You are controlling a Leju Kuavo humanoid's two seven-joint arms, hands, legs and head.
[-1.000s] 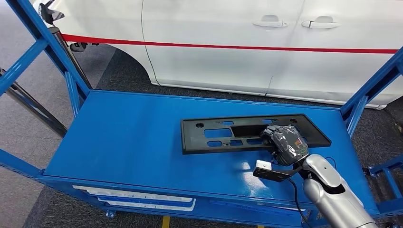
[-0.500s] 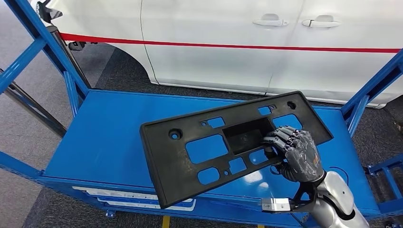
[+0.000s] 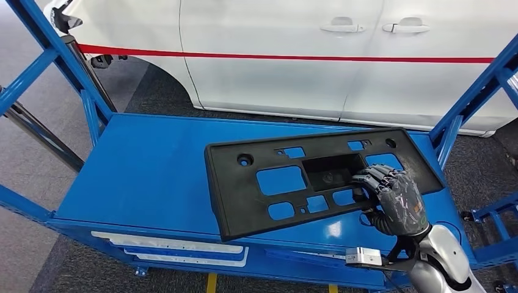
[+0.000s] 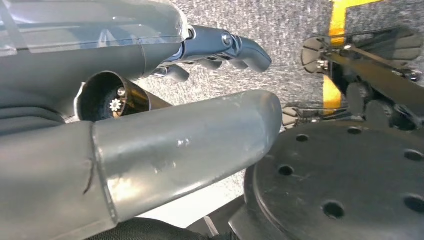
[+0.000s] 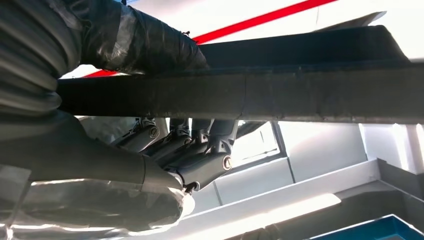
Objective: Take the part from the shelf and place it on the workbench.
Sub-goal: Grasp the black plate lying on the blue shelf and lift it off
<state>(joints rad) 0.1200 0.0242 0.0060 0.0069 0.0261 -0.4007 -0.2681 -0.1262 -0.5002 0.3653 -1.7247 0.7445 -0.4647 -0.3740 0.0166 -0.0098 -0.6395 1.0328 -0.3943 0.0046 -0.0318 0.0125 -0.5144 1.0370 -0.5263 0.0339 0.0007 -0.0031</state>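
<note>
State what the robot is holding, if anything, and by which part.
The right hand holds the black plastic panel by its near long edge, towards its right end, fingers over the top. The left hand holds nothing.

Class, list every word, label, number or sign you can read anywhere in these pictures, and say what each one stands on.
None: no text in any view is readable.
The white strips on the blue shelf front edge show no legible print.
The small coloured marks on the back of the right hand, which holds the black part, are too small to read.
The white car carries a red stripe, without lettering.
The left hand bears no marking.
</note>
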